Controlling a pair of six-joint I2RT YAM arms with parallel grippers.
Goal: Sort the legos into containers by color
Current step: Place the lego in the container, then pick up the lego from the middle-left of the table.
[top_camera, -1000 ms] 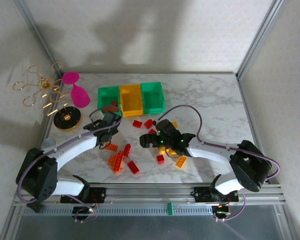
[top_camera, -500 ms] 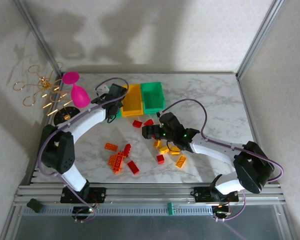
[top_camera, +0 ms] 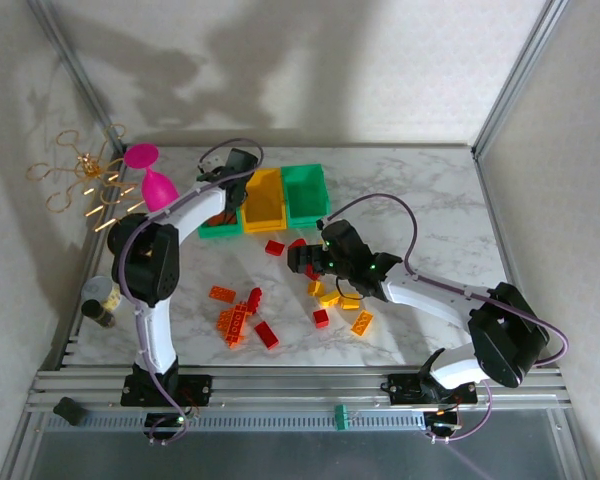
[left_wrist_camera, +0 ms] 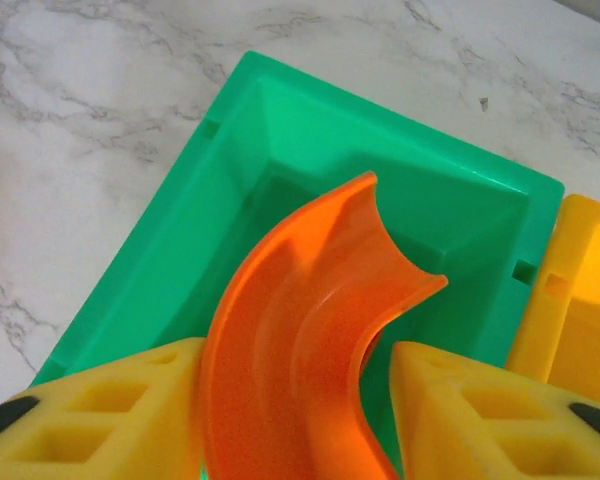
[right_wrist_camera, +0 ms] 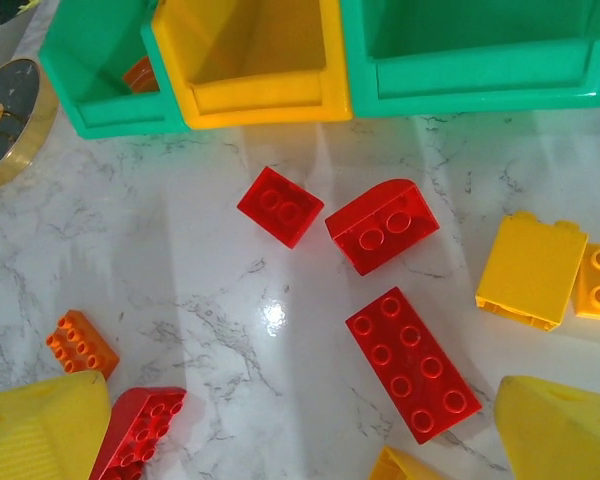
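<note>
Now L pincer (left_wrist_camera: 296,400) straddles orange arch lego (left_wrist_camera: 300,300) over green bin (left_wrist_camera: 195,215), grip unclear; R pincer (right_wrist_camera: 300,425) wide open, empty.

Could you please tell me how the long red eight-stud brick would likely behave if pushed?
The long red eight-stud brick looks like rigid plastic, so it probably won't flex. Lying flat on the glossy marble table, it would likely slide rather than tip or roll. An off-centre push might spin it.

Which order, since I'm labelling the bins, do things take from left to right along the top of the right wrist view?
gold-rimmed black disc → left green bin → yellow bin → right green bin
</note>
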